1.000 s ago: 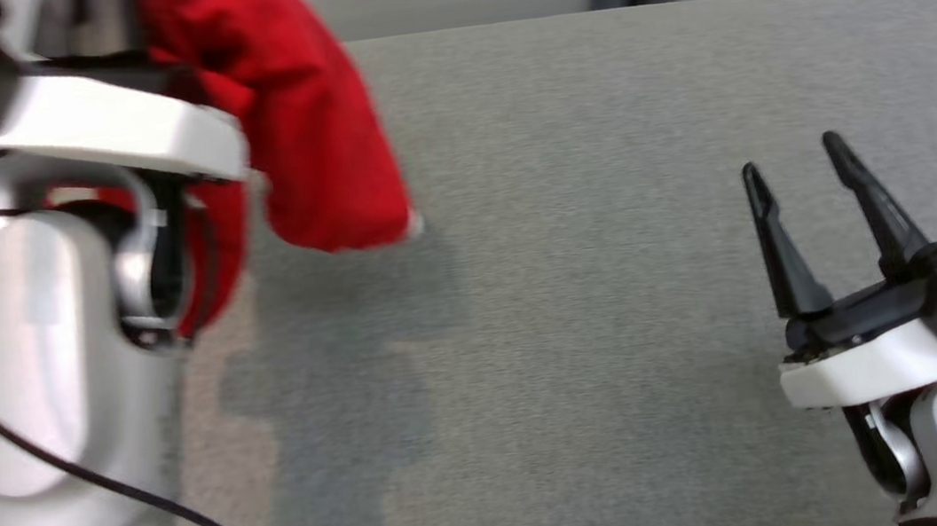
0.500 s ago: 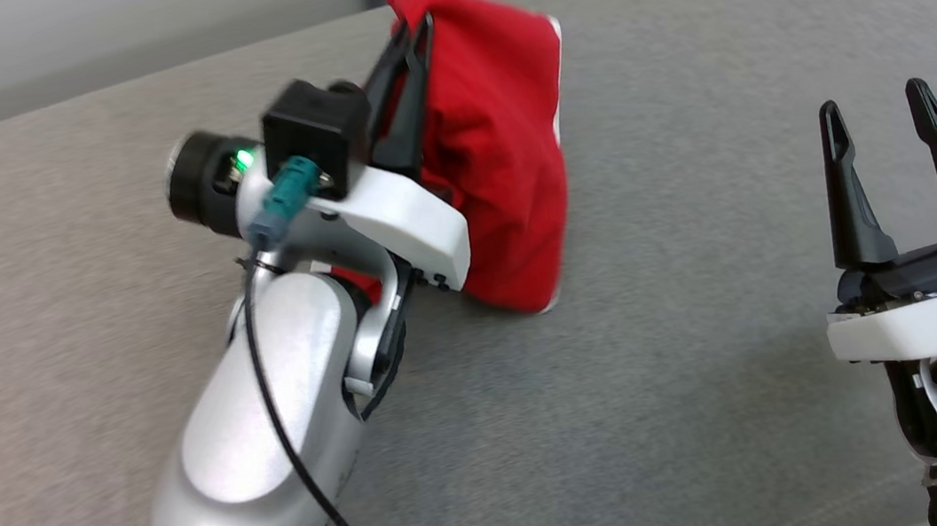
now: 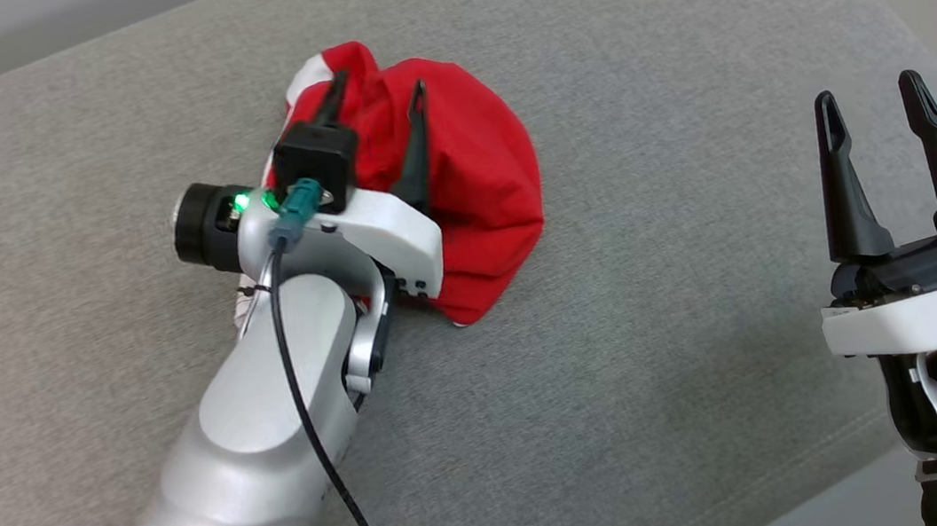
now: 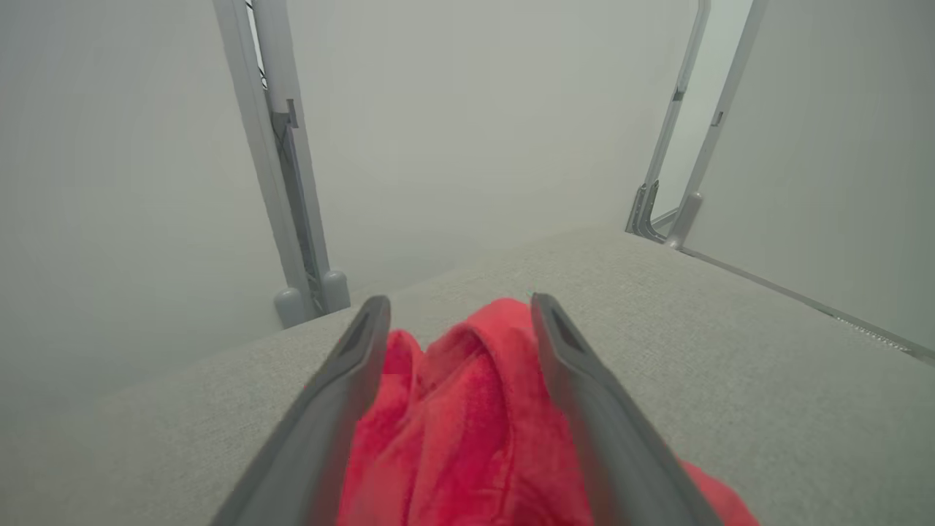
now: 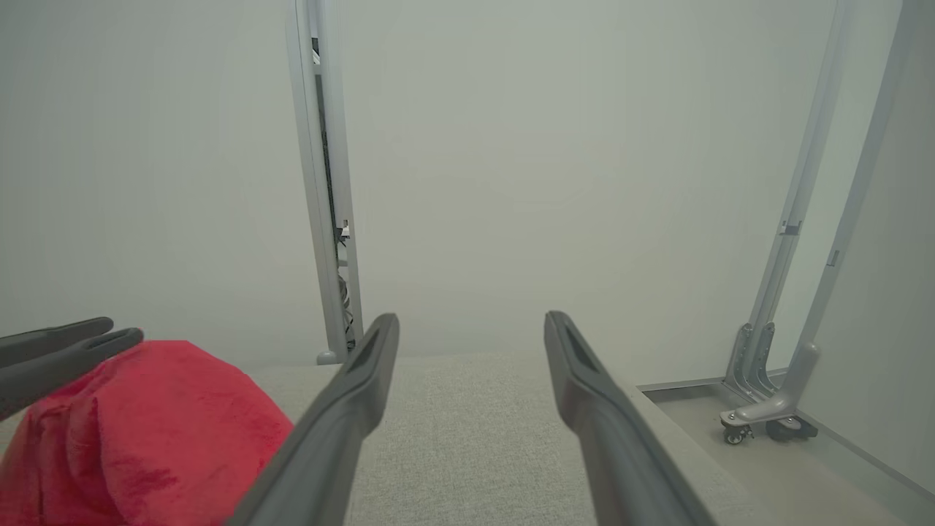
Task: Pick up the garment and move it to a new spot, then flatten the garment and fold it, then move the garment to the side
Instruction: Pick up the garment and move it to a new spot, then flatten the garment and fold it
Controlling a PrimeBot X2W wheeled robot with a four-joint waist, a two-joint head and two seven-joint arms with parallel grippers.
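The left gripper [image 3: 378, 85] is released: its two dark fingers stand spread, pointing nearly level over the red garment [image 3: 475, 173], with a ridge of cloth rising loose between them and not pinched. The garment sits as a crumpled heap on the grey table [image 3: 663, 319], toward the far middle, partly under the left wrist. The right gripper [image 3: 866, 89] is also spread and holds nothing, hovering well apart near the table's right edge. The likeliest trouble, as I judge it, is a snag: the folds crowd the inner faces of the left fingers, so a quick pull-away could drag the heap along or tip it over. The bunched cloth also hides its hems, so a blind pinch for flattening could take several layers at once and tighten the wad. The black cable [image 3: 323, 460] along the left forearm hangs close to the cloth and might catch on it. The left wrist view shows how far the cloth reaches up between the fingers, which the head view hides behind the wrist block. The head view gives only part of the heap's outline and a white edge at its far left. The right wrist view shows the heap side-on as a rounded mound with the left fingertips at its top.
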